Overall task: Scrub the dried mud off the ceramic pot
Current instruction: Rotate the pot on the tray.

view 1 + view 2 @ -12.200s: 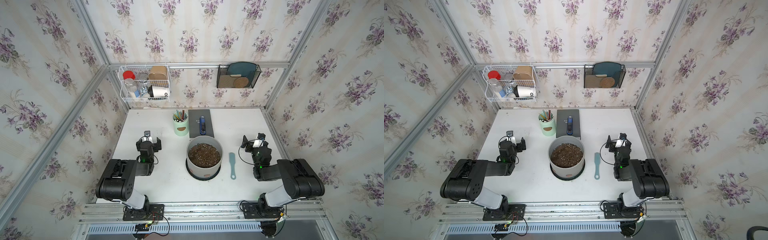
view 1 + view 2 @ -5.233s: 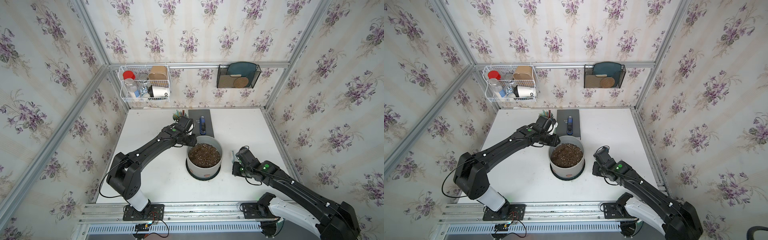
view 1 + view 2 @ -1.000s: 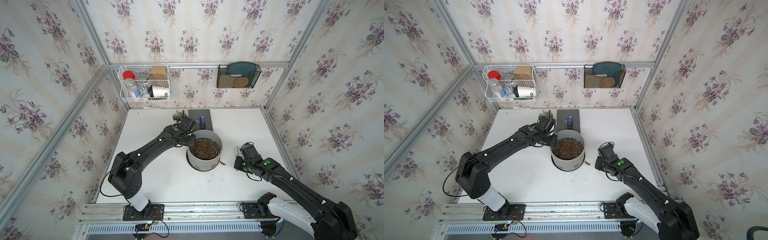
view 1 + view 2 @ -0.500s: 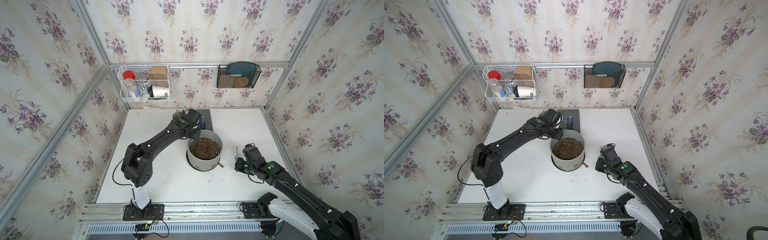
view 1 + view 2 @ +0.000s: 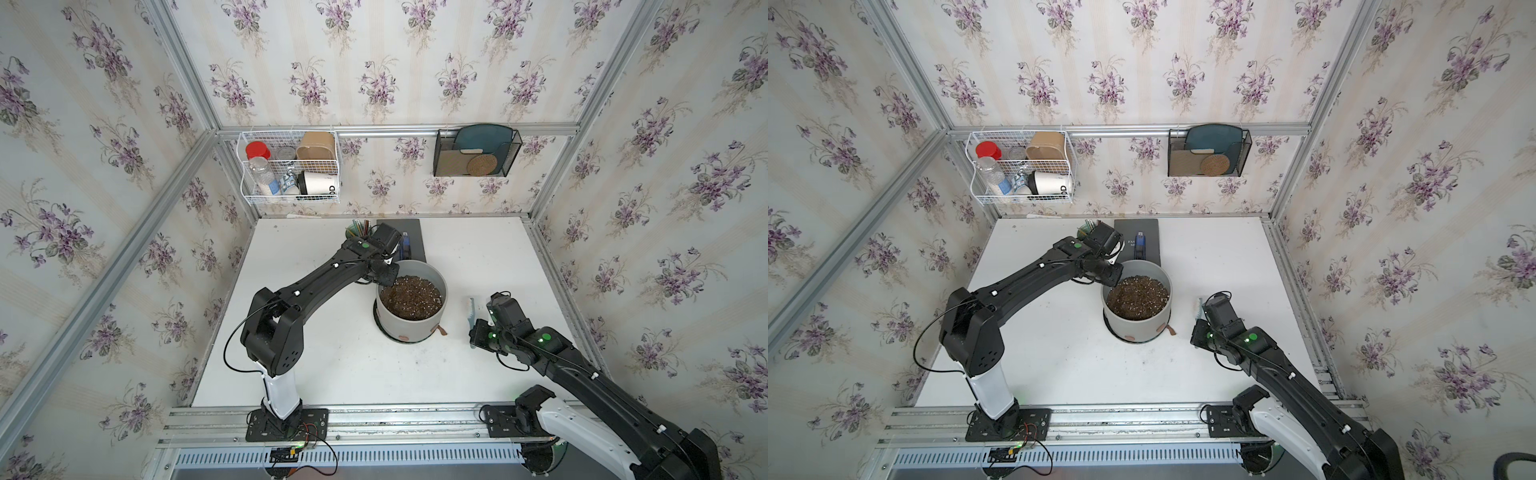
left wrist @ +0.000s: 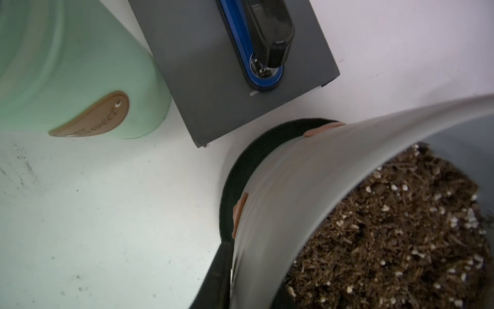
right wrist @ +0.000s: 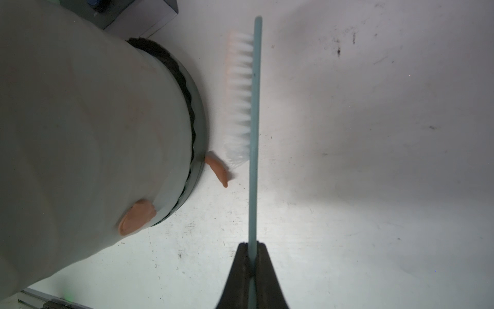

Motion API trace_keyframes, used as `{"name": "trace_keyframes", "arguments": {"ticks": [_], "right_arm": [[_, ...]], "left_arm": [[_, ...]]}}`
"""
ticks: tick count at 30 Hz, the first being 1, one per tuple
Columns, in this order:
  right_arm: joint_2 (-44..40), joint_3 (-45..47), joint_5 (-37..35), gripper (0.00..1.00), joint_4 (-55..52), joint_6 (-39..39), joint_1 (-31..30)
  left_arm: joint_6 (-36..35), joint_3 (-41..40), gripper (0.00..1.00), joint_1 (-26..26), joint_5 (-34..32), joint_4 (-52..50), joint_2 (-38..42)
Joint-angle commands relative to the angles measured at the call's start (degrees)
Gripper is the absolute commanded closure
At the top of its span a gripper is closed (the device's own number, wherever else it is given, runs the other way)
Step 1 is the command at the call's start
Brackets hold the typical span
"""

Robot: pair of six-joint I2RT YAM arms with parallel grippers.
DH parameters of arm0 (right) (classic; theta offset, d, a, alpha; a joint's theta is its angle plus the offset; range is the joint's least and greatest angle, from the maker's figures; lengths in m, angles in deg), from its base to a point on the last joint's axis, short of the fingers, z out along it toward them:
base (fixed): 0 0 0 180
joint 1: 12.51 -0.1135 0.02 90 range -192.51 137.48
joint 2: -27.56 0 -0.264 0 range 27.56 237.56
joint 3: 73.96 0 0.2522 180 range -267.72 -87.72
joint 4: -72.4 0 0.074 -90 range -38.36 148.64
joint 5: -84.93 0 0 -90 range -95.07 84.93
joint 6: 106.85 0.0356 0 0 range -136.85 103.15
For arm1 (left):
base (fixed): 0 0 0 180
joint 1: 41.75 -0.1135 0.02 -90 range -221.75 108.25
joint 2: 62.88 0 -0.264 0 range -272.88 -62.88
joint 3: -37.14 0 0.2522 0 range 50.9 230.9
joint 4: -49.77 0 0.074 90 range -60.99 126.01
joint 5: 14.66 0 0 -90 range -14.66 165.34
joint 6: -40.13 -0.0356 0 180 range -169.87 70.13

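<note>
Low on the grey ceramic pot [image 7: 80, 120] cling flat (oval) mud patches [image 7: 137, 216].

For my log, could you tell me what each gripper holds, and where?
Right gripper clamps the brush by its handle end; left gripper pinches the rim of the ceramic pot.

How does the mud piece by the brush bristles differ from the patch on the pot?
The mud patch is stuck low on the ceramic pot wall; the loose flake lies on the table beside the saucer. The patch is a broad oval; the flake is narrower and longer. The flake sits at the brush bristles' end; the patch is clear of them. Both are the same orange-brown clay.
</note>
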Motion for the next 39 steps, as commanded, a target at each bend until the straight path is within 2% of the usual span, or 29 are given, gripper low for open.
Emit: {"name": "trace_keyframes", "arguments": {"ticks": [1,4,5,14,15,16,19,21,24,29,34,39], "right_arm": [[0.31,0.17,0.48,1.00,1.61,0.02,-0.08],[0.50,0.26,0.68,1.00,2.02,0.06,-0.12],[0.49,0.26,0.68,1.00,2.04,0.10,-0.11],[1.18,0.53,1.04,1.00,3.51,-0.12,-0.69],[1.41,0.53,0.56,1.00,3.80,0.07,-3.07],[1.74,0.61,0.25,1.00,4.24,0.36,-4.13],[2.85,1.36,-0.04,1.00,7.10,1.78,-7.30],[3.72,1.64,-0.40,1.00,8.44,3.15,-9.49],[4.58,2.22,-0.56,1.00,9.90,4.82,-11.28],[3.96,2.98,-0.35,1.00,10.08,5.29,-11.32],[2.99,3.33,-0.63,1.00,9.63,5.71,-11.32],[2.59,4.02,-0.37,1.00,10.08,5.81,-11.33]], "left_arm": [[2.12,-1.09,0.86,-0.24,-1.57,1.12,0.84],[3.60,-0.76,0.99,-0.22,-2.43,-1.04,0.62],[4.09,-0.65,1.00,-0.22,-2.95,-1.79,0.65],[7.37,-2.82,1.00,-0.23,-6.84,-7.30,5.57],[8.23,-2.87,1.00,-0.26,-6.71,-7.85,5.87],[9.45,-2.97,0.97,-0.26,-6.30,-8.27,6.16],[12.18,-4.82,0.75,-0.21,-2.78,-6.26,7.40],[12.36,-5.61,0.67,-0.22,-0.99,-3.71,7.38],[11.31,-2.69,0.61,-0.41,-3.35,-3.06,5.36],[5.47,2.46,0.56,-0.72,-6.00,-2.40,1.86],[1.48,4.84,0.58,-0.83,-7.51,-3.12,-1.43],[2.31,2.89,0.73,-0.90,-7.90,-3.25,-0.95]]}}
